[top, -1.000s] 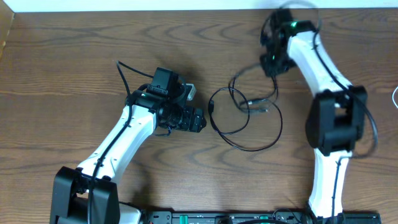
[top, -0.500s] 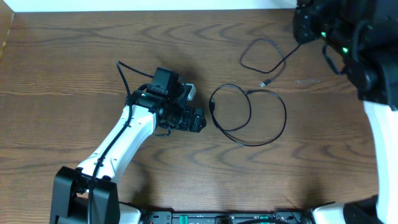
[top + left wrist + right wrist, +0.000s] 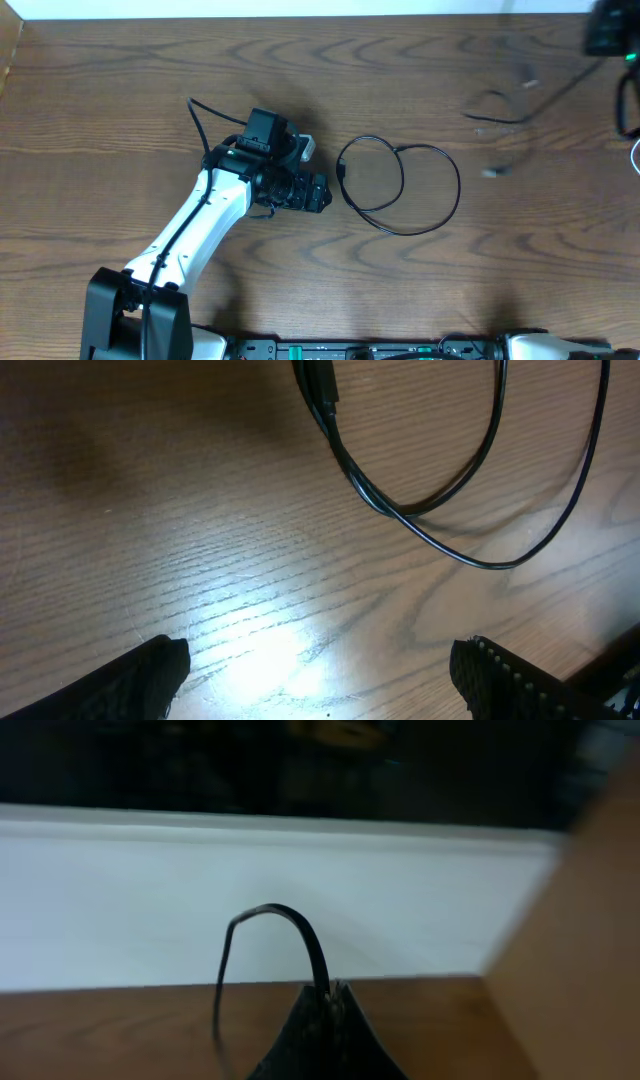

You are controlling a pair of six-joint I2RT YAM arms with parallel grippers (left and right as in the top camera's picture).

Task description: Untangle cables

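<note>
One black cable (image 3: 400, 187) lies in loose loops on the wooden table, just right of my left gripper (image 3: 312, 192). In the left wrist view this cable (image 3: 420, 510) lies ahead of the left gripper (image 3: 320, 672), which is open and empty with its fingers (image 3: 150, 675) wide apart. My right gripper (image 3: 325, 995) is shut on a second black cable (image 3: 300, 930), which arcs up from the closed tips. In the overhead view that second cable (image 3: 505, 115) hangs blurred in the air at the upper right, its plug end (image 3: 490, 172) dangling. A white cord is in view at the right edge of the overhead view.
The right arm (image 3: 610, 35) is mostly out of frame at the top right corner, raised high. A white wall or edge (image 3: 300, 890) runs along the table's far side. The left arm (image 3: 200, 225) lies across the table's left-centre.
The right arm has swung up and to the right, pulling one black cable away from the other. The looped cable stays on the table. The left arm has not moved.
</note>
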